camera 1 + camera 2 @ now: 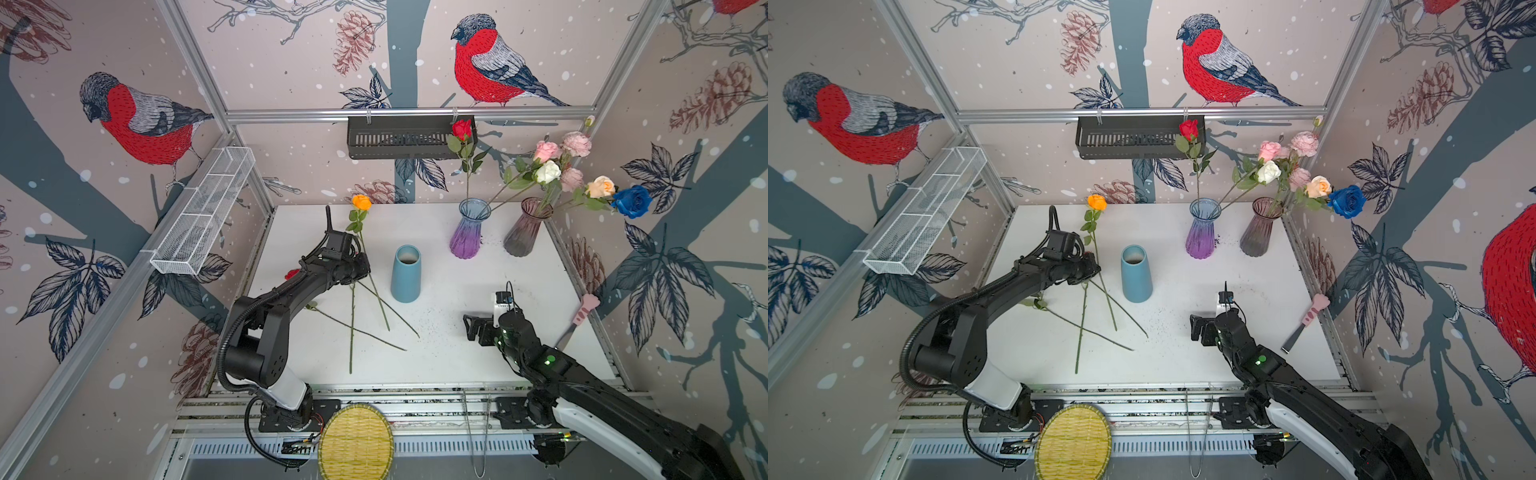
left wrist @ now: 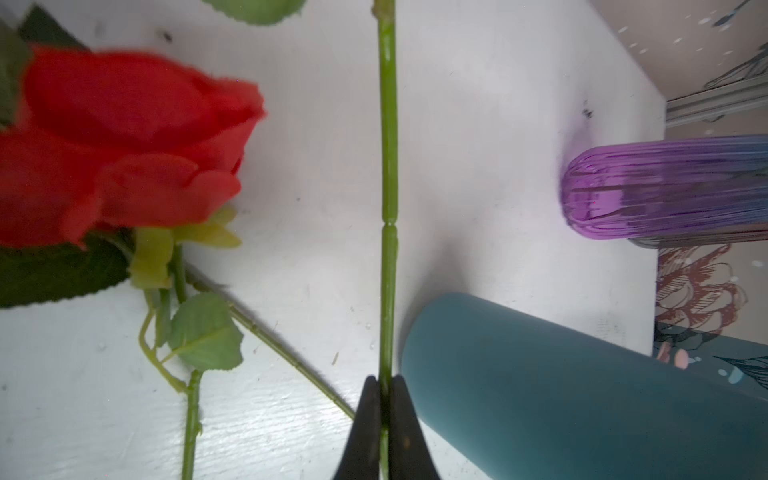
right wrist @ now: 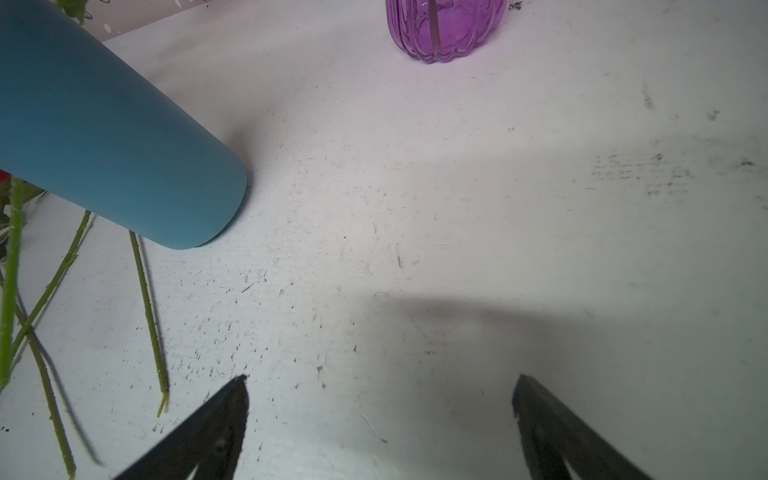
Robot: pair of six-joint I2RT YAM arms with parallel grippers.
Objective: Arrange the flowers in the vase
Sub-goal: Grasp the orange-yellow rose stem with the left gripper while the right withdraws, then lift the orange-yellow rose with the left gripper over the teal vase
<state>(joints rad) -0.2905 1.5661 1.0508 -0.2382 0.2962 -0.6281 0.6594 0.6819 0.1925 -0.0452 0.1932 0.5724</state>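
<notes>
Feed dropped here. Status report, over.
Left gripper shut on orange rose stem. Right gripper open, empty. Blue vase upright, mouth clear. Loose stems crossed beneath.

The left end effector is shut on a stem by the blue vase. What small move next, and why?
Probably lift straight up. The left end effector is clamped on the orange rose's stem, other stems lie close beside it, and the blue vase holds no flowers, so raising clears it for insertion.

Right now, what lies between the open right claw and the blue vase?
Between the right claw and the blue vase: only bare white table with dark specks, as the right wrist view shows. Loose stems lie off to the side.
</notes>
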